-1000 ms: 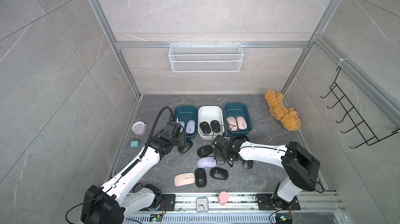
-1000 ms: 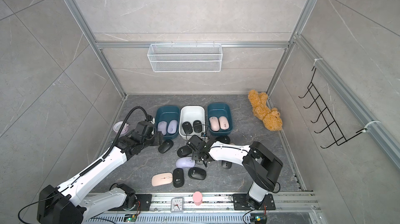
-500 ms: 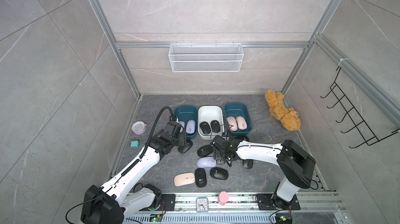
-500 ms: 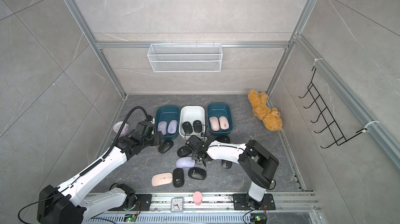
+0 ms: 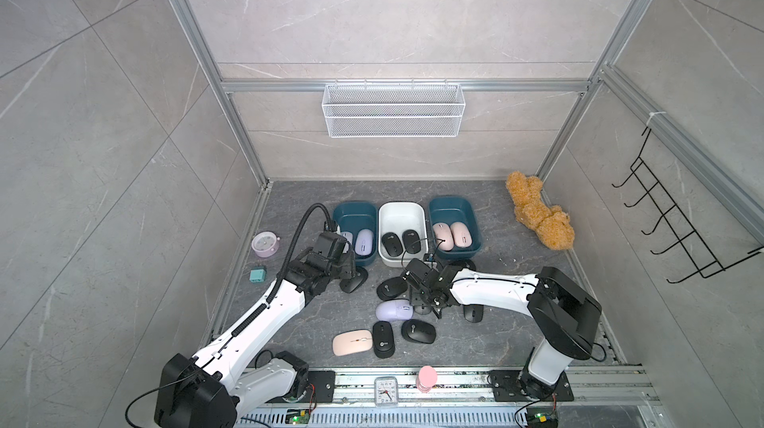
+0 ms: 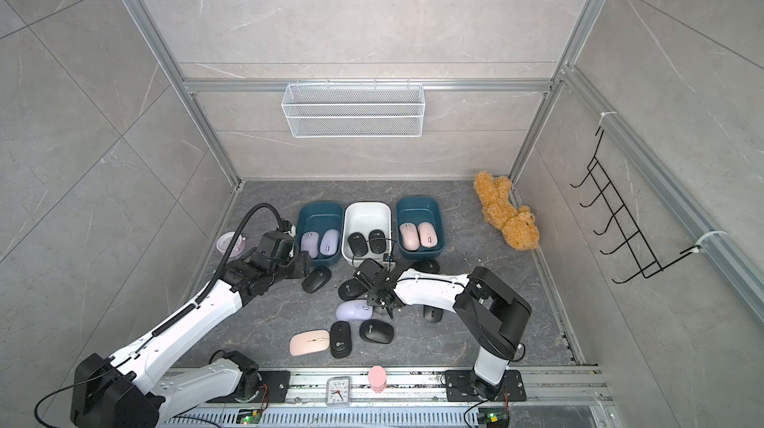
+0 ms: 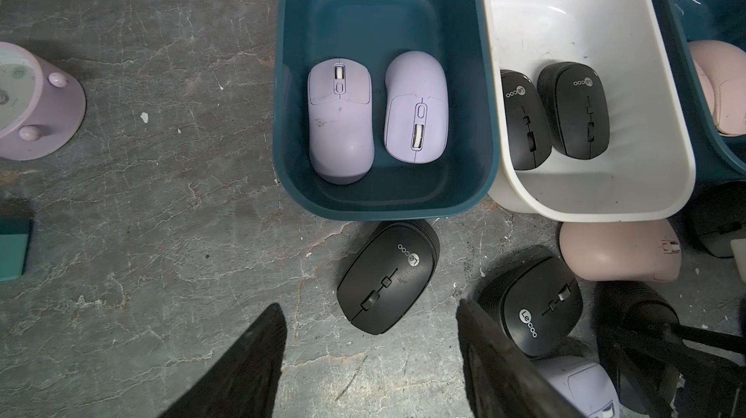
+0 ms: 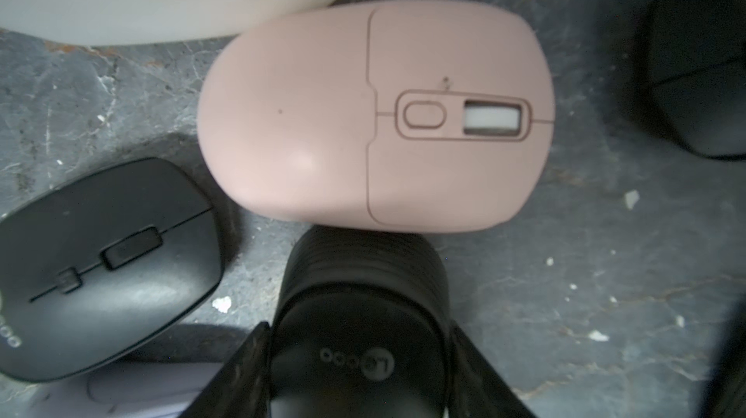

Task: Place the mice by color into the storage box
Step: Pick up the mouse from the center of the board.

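Observation:
Three storage boxes stand in a row: a blue one with two lilac mice, a white one with two black mice, and a blue one with two pink mice. Several loose mice lie in front: black, lilac, pink. My right gripper is shut on a black mouse on the floor, next to a pink mouse. My left gripper hangs open above a black mouse, in front of the lilac box.
A round pink alarm clock and a teal block sit by the left wall. A brown teddy bear lies at the back right. A small clock and a pink cylinder stand on the front rail.
My right gripper has slid a little left and closed its fingers on the black mouse. The left arm has stayed where it was.

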### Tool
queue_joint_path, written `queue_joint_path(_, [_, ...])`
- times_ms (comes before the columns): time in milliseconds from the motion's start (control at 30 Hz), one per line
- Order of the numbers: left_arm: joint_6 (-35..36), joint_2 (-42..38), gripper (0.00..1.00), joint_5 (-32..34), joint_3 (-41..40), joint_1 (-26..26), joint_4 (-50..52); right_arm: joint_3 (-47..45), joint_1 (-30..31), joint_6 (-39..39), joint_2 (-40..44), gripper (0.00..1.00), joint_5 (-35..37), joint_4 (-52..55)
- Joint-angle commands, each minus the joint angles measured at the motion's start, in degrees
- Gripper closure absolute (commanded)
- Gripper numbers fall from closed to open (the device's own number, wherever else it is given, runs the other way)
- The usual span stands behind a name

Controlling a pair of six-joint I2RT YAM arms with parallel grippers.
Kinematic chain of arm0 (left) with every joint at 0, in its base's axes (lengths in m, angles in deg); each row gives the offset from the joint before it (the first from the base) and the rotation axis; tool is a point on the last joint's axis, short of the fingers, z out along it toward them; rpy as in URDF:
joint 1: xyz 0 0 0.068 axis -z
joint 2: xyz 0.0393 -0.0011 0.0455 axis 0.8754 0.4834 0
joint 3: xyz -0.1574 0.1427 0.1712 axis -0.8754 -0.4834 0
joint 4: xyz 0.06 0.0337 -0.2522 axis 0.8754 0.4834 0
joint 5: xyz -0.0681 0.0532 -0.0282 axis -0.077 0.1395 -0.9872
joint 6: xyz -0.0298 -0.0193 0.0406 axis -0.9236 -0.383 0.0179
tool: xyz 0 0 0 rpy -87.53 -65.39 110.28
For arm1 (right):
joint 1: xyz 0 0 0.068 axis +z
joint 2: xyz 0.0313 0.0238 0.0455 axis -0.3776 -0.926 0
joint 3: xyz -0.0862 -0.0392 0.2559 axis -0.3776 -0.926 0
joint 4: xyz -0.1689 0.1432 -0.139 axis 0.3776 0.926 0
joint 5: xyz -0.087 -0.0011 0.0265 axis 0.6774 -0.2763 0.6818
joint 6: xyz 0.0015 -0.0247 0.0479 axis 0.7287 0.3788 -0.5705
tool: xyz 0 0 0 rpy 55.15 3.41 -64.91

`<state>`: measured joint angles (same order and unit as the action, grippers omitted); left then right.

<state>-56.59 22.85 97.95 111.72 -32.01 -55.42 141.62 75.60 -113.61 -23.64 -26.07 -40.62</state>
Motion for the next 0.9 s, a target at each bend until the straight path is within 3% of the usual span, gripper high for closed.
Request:
queue_joint_path(0, [1.0,-0.3,0.30,-0.2,2.4,-0.3,0.6,-0.6,0.2,1.0,-0.2,0.42,0.4,1.3])
queue_joint_path(267, [0.8,0.2,0.30,0.2,3.5,-0.3,2.4,-1.8,0.2,2.5,1.9,0.43,1.3,2.1])
queue_joint_path(567, [1.1,0.2,0.30,1.1,3.6,-0.3,2.7,0.1,0.2,4.3,-1.3,0.34,3.2,3.2])
queue_joint_path(867, [1.1,0.4,0.30,0.3,4.2,-0.3,3.2,1.3,0.2,4.7,-4.1,0.36,2.5,3.5])
